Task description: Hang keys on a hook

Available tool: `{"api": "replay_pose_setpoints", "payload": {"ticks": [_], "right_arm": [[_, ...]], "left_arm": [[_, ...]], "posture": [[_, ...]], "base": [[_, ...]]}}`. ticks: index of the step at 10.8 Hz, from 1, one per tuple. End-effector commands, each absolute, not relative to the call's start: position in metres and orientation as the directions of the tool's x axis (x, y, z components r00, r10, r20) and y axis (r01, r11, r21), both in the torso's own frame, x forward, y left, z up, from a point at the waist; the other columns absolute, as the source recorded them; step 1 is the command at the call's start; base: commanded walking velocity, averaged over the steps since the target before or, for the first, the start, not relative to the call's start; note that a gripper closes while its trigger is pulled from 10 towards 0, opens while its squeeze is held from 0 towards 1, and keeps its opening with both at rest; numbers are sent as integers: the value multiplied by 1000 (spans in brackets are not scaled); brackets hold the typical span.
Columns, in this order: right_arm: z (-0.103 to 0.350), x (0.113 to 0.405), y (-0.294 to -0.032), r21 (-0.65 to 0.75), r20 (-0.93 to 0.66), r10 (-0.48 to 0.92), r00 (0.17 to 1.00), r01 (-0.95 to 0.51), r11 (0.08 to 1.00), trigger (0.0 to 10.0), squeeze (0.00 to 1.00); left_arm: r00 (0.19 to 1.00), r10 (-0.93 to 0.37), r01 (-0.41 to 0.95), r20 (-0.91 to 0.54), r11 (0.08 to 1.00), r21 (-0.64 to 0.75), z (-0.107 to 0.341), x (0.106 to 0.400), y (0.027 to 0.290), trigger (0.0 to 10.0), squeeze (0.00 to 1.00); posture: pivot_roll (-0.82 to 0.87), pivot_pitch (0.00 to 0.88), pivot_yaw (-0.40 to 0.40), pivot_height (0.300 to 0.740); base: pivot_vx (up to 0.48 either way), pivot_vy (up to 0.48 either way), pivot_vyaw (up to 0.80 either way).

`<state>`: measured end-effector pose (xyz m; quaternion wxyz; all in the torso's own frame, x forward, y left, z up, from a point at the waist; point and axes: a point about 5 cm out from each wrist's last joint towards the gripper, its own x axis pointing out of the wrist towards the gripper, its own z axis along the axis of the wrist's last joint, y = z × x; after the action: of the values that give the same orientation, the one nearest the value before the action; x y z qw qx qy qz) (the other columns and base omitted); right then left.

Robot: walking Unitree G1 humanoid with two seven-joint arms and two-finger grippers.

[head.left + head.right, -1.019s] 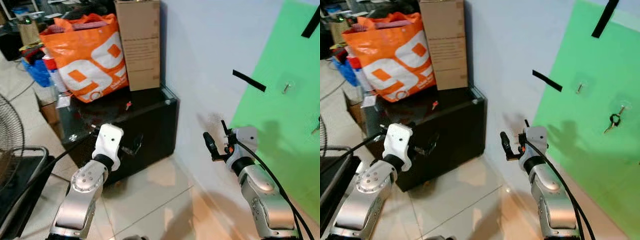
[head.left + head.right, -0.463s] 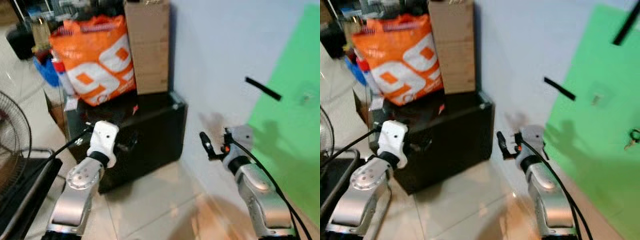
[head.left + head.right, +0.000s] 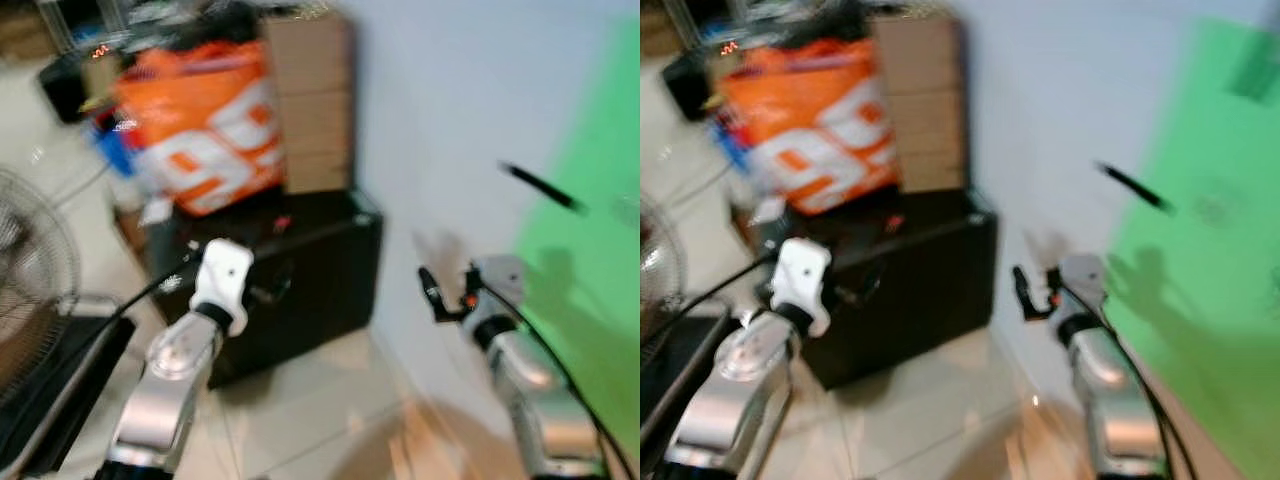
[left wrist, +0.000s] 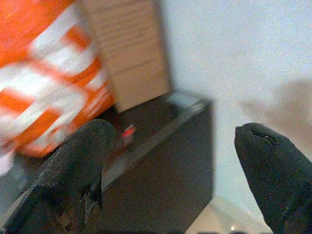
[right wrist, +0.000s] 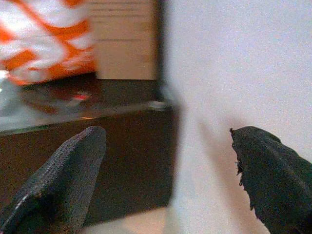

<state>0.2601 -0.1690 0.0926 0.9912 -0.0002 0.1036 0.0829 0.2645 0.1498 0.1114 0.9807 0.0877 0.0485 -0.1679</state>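
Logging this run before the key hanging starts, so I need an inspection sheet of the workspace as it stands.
Surface: glossy black cabinet on pale tiled floor.
Job's things: keys and hook too blurred to make out on the green wall panel.
Clutter: orange and white bag, tall cardboard box, small red item on the cabinet.
Grippers: left claw open, empty; right claw open, empty.
Cables: black cable along right arm.
Surroundings: fan grille, pale wall.
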Motion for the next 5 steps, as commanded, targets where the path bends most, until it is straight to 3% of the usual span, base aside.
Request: {"api": "replay_pose_setpoints", "payload": {"ticks": [1, 5], "right_arm": [[96, 262, -165, 16, -191, 186, 964, -186, 982, 10000, 1000], [96, 264, -166, 11, -187, 175, 967, -176, 984, 10000, 1000]], "left_arm": [[944, -303, 322, -128, 932, 166, 112, 266, 155, 10000, 110], [945, -301, 319, -127, 933, 167, 113, 267, 155, 10000, 114]], "posture": [[-42, 0, 59, 740], [-42, 0, 57, 740]], "base": [[315, 0, 775], [318, 0, 0]]}}
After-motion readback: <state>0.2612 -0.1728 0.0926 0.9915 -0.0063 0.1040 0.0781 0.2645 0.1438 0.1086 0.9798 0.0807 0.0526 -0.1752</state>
